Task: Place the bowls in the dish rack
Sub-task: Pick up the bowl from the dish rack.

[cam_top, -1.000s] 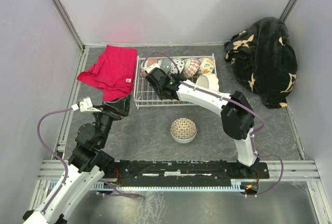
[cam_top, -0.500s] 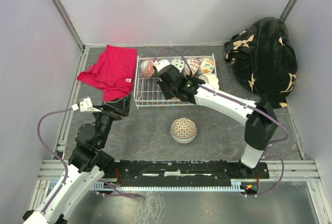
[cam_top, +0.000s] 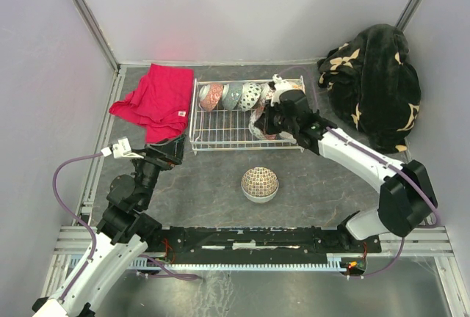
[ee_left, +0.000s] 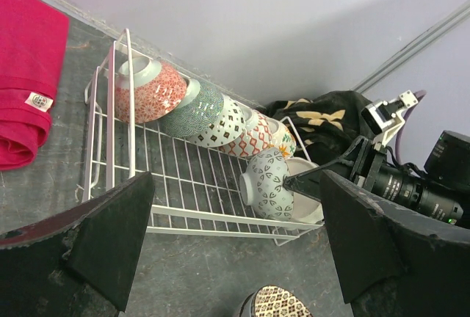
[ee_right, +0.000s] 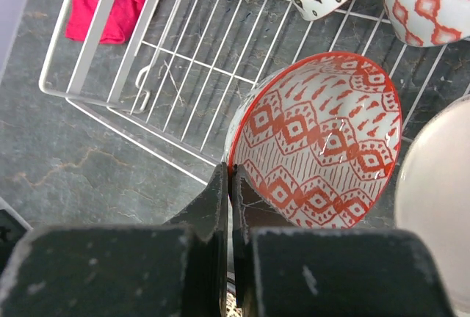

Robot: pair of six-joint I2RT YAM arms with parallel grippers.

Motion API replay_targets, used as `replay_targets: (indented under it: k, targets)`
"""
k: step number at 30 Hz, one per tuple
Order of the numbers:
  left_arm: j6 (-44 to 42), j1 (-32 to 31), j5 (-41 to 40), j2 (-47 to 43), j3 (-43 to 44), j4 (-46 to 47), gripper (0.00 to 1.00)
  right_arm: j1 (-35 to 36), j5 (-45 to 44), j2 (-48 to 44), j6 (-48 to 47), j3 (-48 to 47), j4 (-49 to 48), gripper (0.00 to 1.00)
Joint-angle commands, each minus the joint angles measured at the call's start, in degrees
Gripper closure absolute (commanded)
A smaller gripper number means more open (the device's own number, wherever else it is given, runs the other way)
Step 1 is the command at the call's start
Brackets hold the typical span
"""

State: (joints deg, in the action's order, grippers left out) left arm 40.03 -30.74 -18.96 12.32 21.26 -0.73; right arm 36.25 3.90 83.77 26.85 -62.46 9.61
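Left arm: the left gripper (cam_top: 170, 148) hangs over the table (cam_top: 205, 181) near the rack's left front corner. Its fingers are spread wide with nothing between them.
Loose bowl: the mosaic bowl (cam_top: 260, 183) sits upright on the table, in front of the rack and apart from it.
Right arm: the right gripper (ee_right: 229, 176) reaches over the rack's right front part, its fingers pinched on the rim of the held bowl (ee_right: 323, 148).
Held bowl: tipped on edge, red lattice inside, pale with a grey-green pattern outside. It is within the rack's right front corner; whether it rests on the wires cannot be told.
Beside it: the white bowl (ee_left: 307, 194) lies in the same corner, just to the right of the held bowl.
Rack: the rack (cam_top: 217, 133) stands mid-table, its left and middle floor bare wire.
Back row: five bowls lean on edge along the far side, overlapping one another. From left they are the orange-red bowl (ee_left: 150, 91), teal bowl (ee_left: 194, 110), diamond bowl (ee_left: 224, 125), red-diamond bowl (ee_left: 255, 137) and floral bowl (ee_left: 285, 143).
Far left: the cloth (cam_top: 158, 100) lies rumpled just left of the rack.
Far right: the blanket (cam_top: 374, 82) is heaped in the back right corner, near the rack's right end.
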Motion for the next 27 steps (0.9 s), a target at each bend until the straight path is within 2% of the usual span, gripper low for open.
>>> replay_targets:
  k: [1,12,21,27]
  targets:
    - [-0.9,-0.2,0.3,0.3,1.3,2.0,0.01,-3.1,10.8,-4.8,6.9,5.2,-11.8,0.99]
    - [-0.8,-0.2,0.4,0.8,1.2,2.3,0.01,-11.5,22.3,-5.8,19.9,17.3,-32.0,0.99]
    - [-0.8,-0.2,0.3,1.1,1.2,2.4,0.01,-13.2,25.8,-2.8,24.5,19.3,-39.2,0.99]
    - [-0.9,-0.2,0.3,1.1,1.1,2.4,0.01,-13.4,26.0,-2.1,25.2,19.8,-39.7,0.99]
